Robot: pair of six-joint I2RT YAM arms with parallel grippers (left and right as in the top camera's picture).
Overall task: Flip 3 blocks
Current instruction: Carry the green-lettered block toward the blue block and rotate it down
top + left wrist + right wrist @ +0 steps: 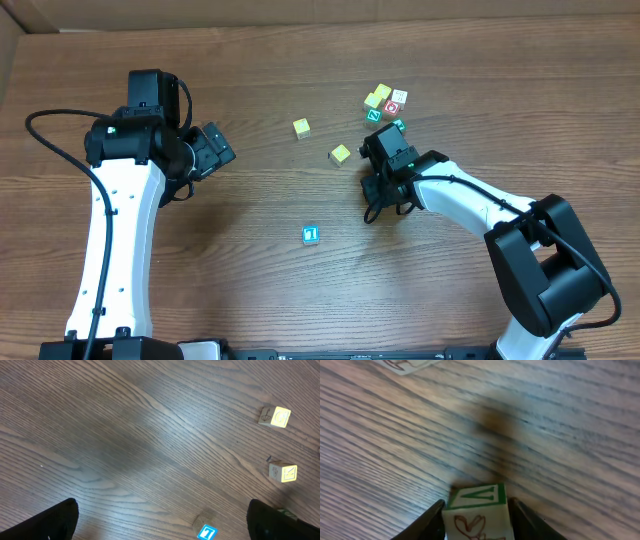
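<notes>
Cubes number three out on the open wood of the table. One blue cube lies low in the middle of the overhead view. Above it are the upper pale yellow cube and the lower pale yellow cube, all three well apart.

A tight cluster at upper right seems to hold six more, though the exact count is hard to read. Among them are a cream-white cube, a red-marked cube and a green-marked cube.

Being cubes, none shows a long axis. The blue cube rests flat with its white mark facing up, its edges about square to the frame. Both loose yellow cubes sit flat and slightly turned.

Two arms are in view. The left gripper hangs at middle left, fingers spread wide and released. The right gripper, just below the cluster, has its fingers pressed on both sides of a green-framed cube. That cube's green-framed face lies toward the upper frame, and a cream face with a red drawing is turned to the camera.
</notes>
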